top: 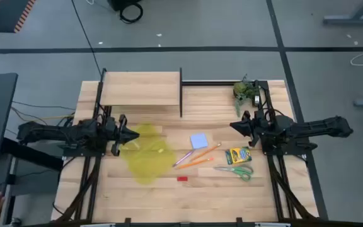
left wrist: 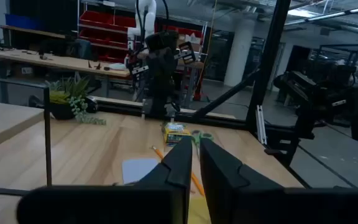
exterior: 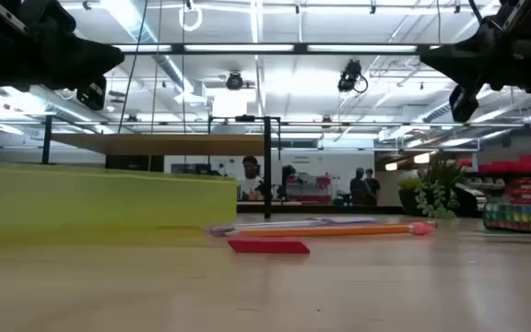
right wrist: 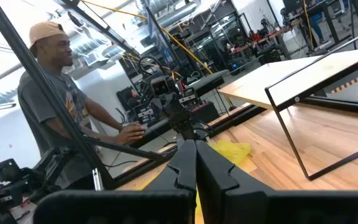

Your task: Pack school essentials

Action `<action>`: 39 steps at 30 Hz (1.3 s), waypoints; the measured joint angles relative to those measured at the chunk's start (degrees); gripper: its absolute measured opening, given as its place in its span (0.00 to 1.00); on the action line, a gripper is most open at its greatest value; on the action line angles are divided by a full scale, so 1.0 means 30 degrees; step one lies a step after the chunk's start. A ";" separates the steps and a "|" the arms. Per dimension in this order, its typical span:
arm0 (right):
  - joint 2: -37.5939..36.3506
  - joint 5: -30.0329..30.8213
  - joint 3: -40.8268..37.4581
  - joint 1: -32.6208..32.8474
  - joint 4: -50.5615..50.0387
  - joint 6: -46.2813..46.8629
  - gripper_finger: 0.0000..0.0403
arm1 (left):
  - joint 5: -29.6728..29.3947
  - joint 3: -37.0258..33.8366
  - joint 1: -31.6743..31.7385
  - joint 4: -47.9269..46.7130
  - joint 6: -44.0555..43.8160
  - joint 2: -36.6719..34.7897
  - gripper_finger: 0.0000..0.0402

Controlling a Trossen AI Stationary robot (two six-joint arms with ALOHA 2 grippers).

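In the high view the school essentials lie flat on the table's right half: pale blue note pad point(top: 198, 140), orange pencil point(top: 201, 158), purple pencil point(top: 183, 158), crayon box point(top: 238, 155), green-handled scissors point(top: 236, 170) and red eraser point(top: 182, 178). The low view shows the eraser point(exterior: 267, 246) and orange pencil point(exterior: 339, 231) resting on the wood. My left gripper point(top: 133, 135) hovers above the yellow pouch's point(top: 147, 153) left edge, fingers together bar a thin slit point(left wrist: 195, 152). My right gripper point(top: 234, 127), shut point(right wrist: 196, 149), hangs in the air beyond the crayon box.
A raised wooden shelf point(top: 140, 88) on black posts covers the far left of the table. A leafy plant point(top: 246, 89) sits at the far right corner. Bare wood lies along the near edge. A person point(right wrist: 55, 106) stands beyond the table's left side.
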 joint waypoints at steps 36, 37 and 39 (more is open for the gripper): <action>-0.0001 0.0006 -0.0007 0.0000 0.0007 0.0000 0.02 | 0.0005 0.0000 0.0000 0.0000 0.0000 0.0007 0.09; -0.0001 0.0006 -0.0006 -0.0001 0.0000 0.0000 0.02 | 0.0007 0.0000 0.0000 0.0000 0.0012 0.0006 0.09; -0.0001 0.0002 -0.0006 -0.0007 0.0003 0.0000 0.02 | 0.0007 0.0000 0.0000 0.0000 0.0005 0.0000 0.10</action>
